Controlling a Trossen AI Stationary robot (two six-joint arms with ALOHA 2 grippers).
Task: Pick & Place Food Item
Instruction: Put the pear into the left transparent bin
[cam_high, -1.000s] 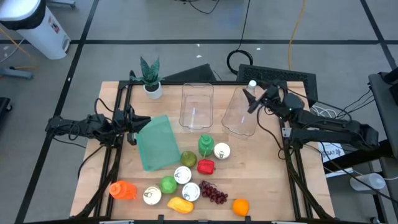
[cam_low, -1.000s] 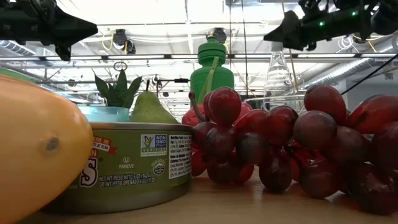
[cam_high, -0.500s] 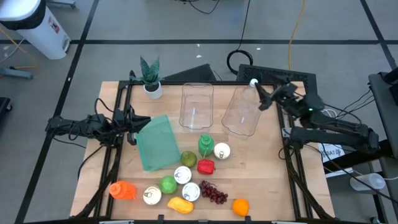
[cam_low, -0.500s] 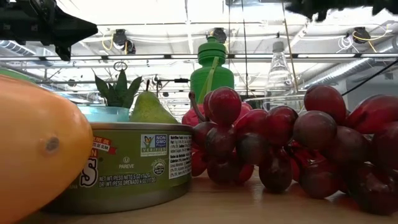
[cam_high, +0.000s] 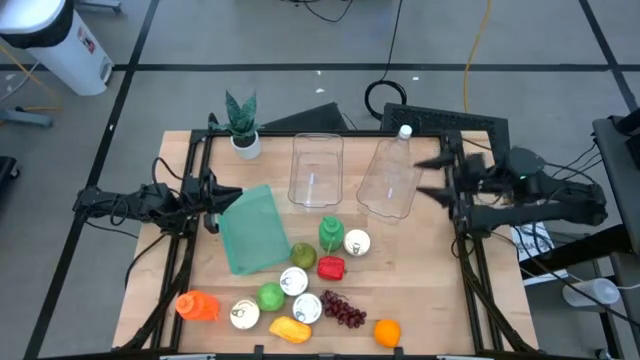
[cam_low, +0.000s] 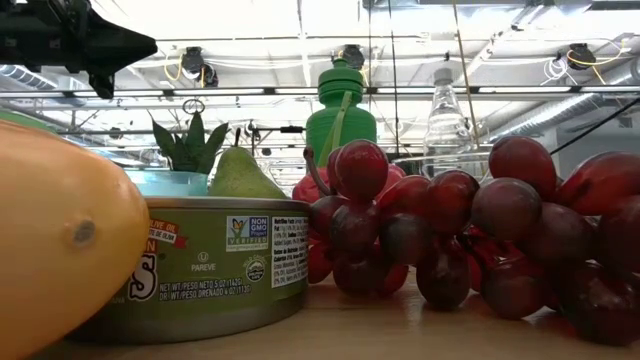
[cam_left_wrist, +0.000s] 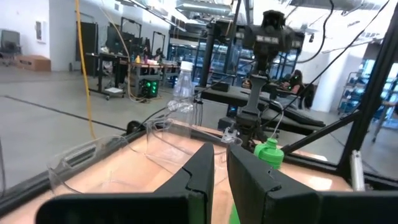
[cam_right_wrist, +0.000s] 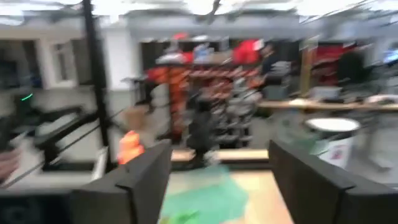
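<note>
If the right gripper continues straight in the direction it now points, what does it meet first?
Probably the clear bottle standing upright: the right gripper, jaws open, points toward it. Its height above the table is unclear, so it might pass over.

The left gripper (cam_high: 228, 197) is hovering closed at the table's left edge, while the right gripper (cam_high: 430, 177) is hanging with fingers spread at the far right.

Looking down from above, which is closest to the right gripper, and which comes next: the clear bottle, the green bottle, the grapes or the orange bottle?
From the right gripper, seen in the high view:
1. Clear bottle, just beside it, at the table's back right.
2. Green bottle, near the table's middle.
3. Grapes, toward the front edge.
4. Orange bottle, at the front left corner.
</note>
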